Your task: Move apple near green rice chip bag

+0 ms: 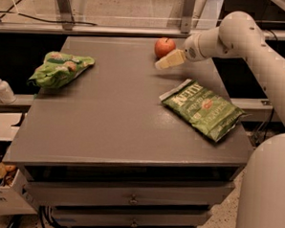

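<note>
I see apple (164,47) near far edge of table (113,129), right of centre, stem end up; round, no long axis. Gripper (162,63) just beside apple's near-right side, pointing left; I cannot tell its state, nor whether it touches. Rice chip bag (61,69) by left edge toward far-left corner, long axis roughly left-right, well apart from apple. Dark bag (202,108) by right edge: large white lettering, not surely readable.
</note>
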Robot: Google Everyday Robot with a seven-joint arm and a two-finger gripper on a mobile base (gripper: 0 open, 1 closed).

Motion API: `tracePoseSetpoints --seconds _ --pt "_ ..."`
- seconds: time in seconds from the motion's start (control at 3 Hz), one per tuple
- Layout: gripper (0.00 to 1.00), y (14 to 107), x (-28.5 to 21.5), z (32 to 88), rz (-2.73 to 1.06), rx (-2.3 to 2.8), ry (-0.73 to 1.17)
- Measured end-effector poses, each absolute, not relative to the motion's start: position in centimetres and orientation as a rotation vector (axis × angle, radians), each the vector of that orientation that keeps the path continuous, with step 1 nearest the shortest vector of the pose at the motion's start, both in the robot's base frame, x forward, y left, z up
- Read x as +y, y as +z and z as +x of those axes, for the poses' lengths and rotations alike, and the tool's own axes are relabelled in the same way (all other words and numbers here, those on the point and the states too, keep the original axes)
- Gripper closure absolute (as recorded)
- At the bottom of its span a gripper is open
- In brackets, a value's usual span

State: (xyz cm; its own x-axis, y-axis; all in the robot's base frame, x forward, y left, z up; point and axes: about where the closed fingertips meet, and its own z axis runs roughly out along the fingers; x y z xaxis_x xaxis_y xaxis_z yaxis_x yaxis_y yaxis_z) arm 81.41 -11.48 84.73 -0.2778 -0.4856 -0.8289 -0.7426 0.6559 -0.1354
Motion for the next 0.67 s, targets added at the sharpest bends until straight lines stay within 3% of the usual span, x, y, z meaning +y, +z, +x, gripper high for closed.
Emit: tracePoseSetpoints --seconds 0.67 --pt "0.0 83.0 -10.0 84.9 -0.846 1.919 0.455"
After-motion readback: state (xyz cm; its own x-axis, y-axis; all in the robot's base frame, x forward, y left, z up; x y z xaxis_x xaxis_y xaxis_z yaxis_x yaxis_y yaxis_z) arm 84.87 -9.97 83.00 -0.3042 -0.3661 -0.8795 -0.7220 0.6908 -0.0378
